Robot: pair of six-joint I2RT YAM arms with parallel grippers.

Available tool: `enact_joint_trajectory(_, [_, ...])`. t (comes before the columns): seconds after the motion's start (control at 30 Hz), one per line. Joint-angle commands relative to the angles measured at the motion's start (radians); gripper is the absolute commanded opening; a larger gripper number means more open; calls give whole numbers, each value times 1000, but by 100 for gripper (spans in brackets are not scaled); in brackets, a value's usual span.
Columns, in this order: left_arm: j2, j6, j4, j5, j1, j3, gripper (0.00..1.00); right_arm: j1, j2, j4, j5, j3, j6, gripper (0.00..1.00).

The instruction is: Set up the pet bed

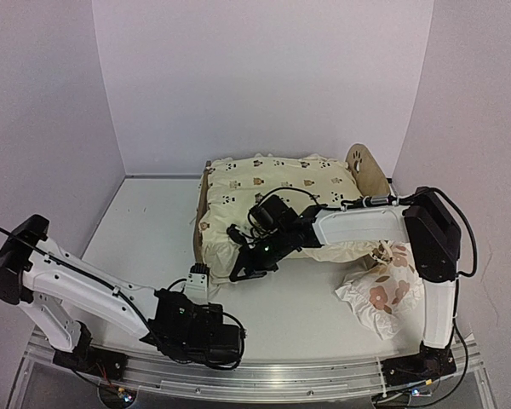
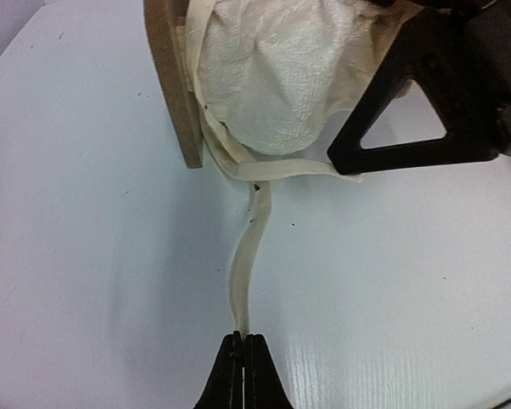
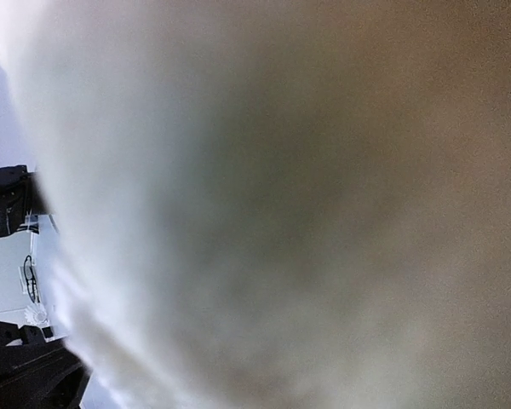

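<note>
Both closed: left gripper (image 2: 243, 360) pinches string (image 2: 249, 256), right gripper (image 1: 245, 264) touches cushion (image 2: 272, 85).

The cushion (image 1: 281, 183) lies on the pet bed (image 1: 201, 217) at upper centre (headboard (image 1: 364, 166) at its right end). The pillow (image 1: 383, 294) sits on the table (image 1: 153, 221) at lower right. A tie string (image 2: 247, 256) runs from the cushion's lower-left corner down to the left claw (image 2: 243, 358).

No letters, numbers, labels or brand names can be read in any of the views. The pet bed (image 1: 370, 177) bears only a paw-print cutout (image 1: 358, 157), and the cushion (image 1: 281, 181) only small printed animal figures.
</note>
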Motion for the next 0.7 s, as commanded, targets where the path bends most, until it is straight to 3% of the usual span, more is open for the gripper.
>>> enact_joint_trajectory(0.0, [-103,215,131,66,19,-27,0,1,-35,-25,-31,-36,42,0])
enact_joint_trajectory(0.37, [-236,558,339,301,232,-133,0,62,-71,-21,36,-179,28,0])
enact_joint_trajectory(0.47, [-229,577,346,361,264,-147,0,71,-50,-22,51,-181,20,0])
enact_joint_trajectory(0.67, [-172,474,265,459,269,-173,0,81,4,-27,95,-166,1,0])
